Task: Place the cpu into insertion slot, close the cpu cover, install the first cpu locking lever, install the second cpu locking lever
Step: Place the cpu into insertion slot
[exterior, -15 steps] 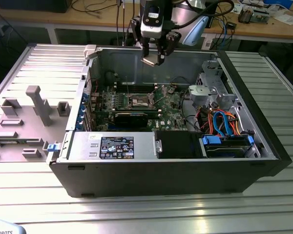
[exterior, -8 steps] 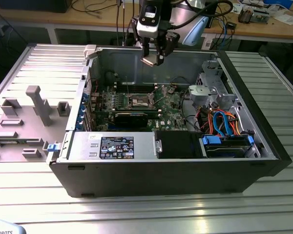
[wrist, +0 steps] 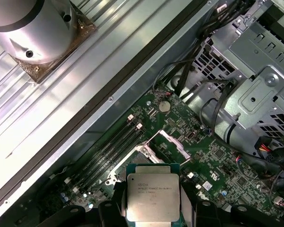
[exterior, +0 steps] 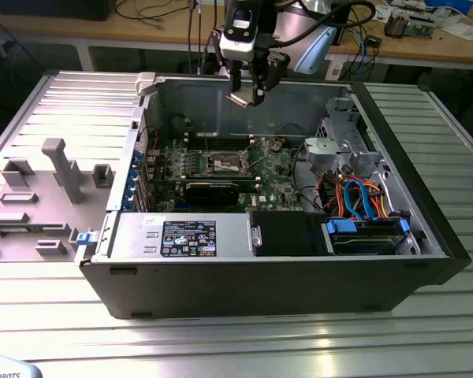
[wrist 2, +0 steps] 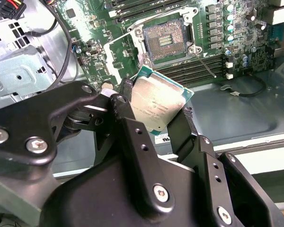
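Ribbed metal table (exterior: 221, 339), workshop benches behind; on it, an open computer case (exterior: 260, 283). Item: the cpu (wrist 2: 156, 101), silvery lid showing, clamped by two opposite edges between the black fingers of the gripper (wrist 2: 155, 106) and held in the air near the case's far wall, well above the motherboard (exterior: 277, 169). The insertion slot (wrist 2: 163, 40), mid-board, lies bare; the cpu cover (wrist: 170, 141) stands open beside it. Handling, as a judgement: square the chip's edges to the socket rim, keep it level, lower straight, no sliding across contacts. Markings: fine print on the chip's lid; dark printed label (exterior: 181, 236) along the case's near edge; neither transcribed.
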Controlling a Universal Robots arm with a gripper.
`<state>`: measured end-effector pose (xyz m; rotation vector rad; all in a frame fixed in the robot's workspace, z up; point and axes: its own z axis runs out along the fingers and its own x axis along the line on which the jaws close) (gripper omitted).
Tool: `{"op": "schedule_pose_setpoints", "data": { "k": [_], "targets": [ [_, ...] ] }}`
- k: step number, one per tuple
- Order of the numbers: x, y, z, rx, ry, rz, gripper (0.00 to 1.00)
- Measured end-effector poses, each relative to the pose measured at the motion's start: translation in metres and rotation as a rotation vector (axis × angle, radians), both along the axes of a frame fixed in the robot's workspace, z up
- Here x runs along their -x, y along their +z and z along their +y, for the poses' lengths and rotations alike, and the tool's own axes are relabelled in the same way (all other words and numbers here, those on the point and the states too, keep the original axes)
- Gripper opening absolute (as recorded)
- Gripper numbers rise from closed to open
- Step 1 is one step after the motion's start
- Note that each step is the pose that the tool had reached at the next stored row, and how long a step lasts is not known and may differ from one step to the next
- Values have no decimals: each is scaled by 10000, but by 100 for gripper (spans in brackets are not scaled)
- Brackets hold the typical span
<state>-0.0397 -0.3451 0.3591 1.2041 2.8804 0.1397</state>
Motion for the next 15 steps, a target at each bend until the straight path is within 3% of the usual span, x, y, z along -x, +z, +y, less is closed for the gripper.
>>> {"op": "schedule_pose_setpoints", "data": {
  "k": [5,7,9,15],
  "targets": [
    [0,-1,0,-1,-325,-1,54],
    [0,-1,0,-1,-590,-1,54],
    [0,-4,0,-1,-1122,-1,54],
    [0,-7,0,0,-1921,0,54]
  ]
}}
